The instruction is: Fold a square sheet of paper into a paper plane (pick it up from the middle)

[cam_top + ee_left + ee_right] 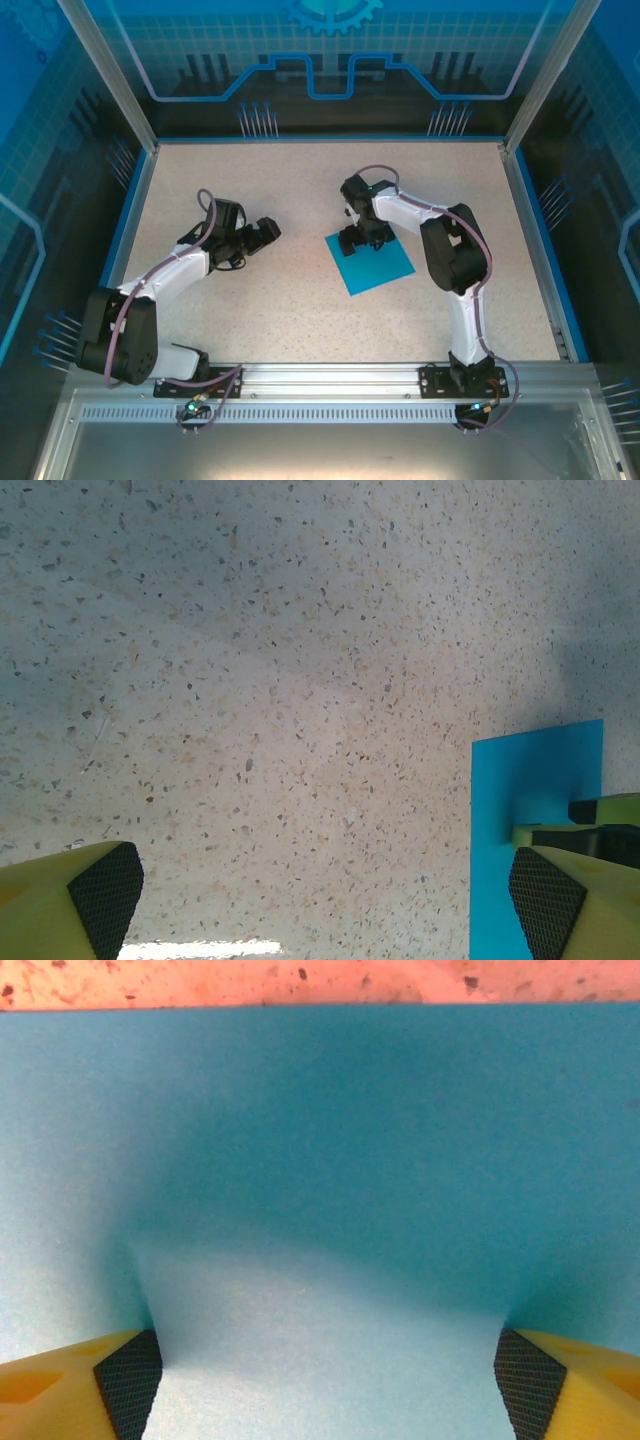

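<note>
The square sheet of paper lies on the speckled table, just right of centre; the right gripper stands on its far-left part, jaws spread wide, both pads down on the sheet with a paler patch of paper between them, nothing clamped; the left gripper hovers wide open over bare table to the sheet's left, holding nothing.

The counter looks glossy, speckled and stone-like. The square sheet of paper is thin, smooth, matt paper. The right pincer has yellow plastic fingers faced with black cross-hatched pads. The near rail is brushed metal.
</note>
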